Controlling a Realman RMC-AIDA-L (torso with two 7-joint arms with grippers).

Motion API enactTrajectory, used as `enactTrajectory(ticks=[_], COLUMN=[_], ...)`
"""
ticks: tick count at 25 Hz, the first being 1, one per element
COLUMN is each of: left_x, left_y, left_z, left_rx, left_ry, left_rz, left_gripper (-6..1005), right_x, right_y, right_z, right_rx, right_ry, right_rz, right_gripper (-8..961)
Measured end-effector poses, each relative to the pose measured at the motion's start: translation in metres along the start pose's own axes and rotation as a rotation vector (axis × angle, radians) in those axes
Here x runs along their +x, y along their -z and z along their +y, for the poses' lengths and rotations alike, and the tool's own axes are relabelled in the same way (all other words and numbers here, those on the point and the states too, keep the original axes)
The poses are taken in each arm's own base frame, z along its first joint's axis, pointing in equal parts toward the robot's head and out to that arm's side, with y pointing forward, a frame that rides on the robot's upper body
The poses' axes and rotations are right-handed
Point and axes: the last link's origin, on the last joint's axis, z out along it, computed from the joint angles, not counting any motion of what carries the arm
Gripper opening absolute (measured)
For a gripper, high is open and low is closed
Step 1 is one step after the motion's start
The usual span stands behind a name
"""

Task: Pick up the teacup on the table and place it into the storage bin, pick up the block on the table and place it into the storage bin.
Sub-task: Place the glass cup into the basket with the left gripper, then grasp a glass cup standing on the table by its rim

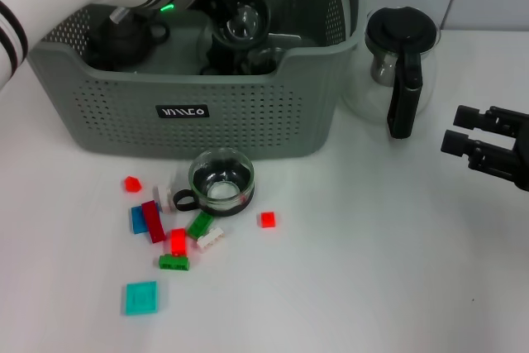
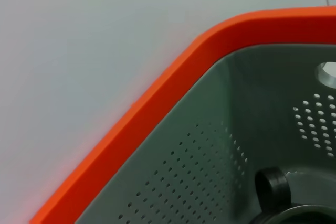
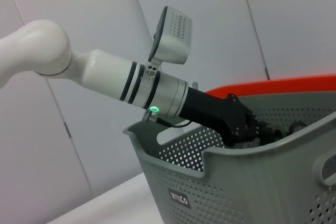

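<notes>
The grey-green storage bin (image 1: pixel 248 113) stands at the back of the table. A glass teacup (image 1: pixel 221 181) with a black handle sits on the table just in front of it. Small blocks lie around the cup: a red one (image 1: pixel 266 219) on its right, a green one (image 1: pixel 173 262) and several more on its left. My left gripper (image 1: pixel 235 10) reaches down inside the bin, right at a second glass cup (image 1: pixel 246 22); the right wrist view also shows the left gripper (image 3: pixel 244 127) below the rim. My right gripper (image 1: pixel 463 130) hangs open and empty at the far right.
A glass coffee pot (image 1: pixel 401 64) with a black handle stands right of the bin. A black teapot (image 1: pixel 120 39) sits in the bin's left part. A teal flat plate (image 1: pixel 140 297) lies near the front. The left wrist view shows the bin's orange rim (image 2: pixel 173 77).
</notes>
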Motion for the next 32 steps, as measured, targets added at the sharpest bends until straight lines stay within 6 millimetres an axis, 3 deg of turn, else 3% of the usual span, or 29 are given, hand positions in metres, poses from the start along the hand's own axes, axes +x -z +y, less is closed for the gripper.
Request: enactTrajectory(ticks=[13, 15, 18, 21, 26, 32], left_x=[-0.002, 0.001, 0.008, 0.011, -0.002, -0.029], left_y=[0.000, 0.007, 0.031, 0.069, 0.133, 0.193], left_z=[-0.001, -0.008, -0.024, -0.043, -0.066, -0.070], left_rx=[-0.001, 0.010, 0.007, -0.033, -0.131, -0.330], left_ry=[0.025, 0.076, 0.170, 0.264, 0.395, 0.496], left_rz=[-0.003, 0.017, 0.077, 0.162, 0.230, 0.273], left_gripper=[128, 217, 354, 494, 492, 489], right_x=[0.000, 0.000, 0.000, 0.000, 0.000, -0.003], right_y=[0.002, 0.002, 0.002, 0.002, 0.003, 0.002], right_z=[0.000, -0.001, -0.001, -0.001, -0.001, -0.001], right_rx=[0.005, 0.006, 0.007, 0.007, 0.007, 0.002], right_ry=[-0.001, -0.001, -0.002, -0.002, -0.003, -0.001], right_rz=[-0.003, -0.003, -0.004, -0.004, -0.003, -0.001], right_gripper=[607, 607, 607, 607, 607, 607])
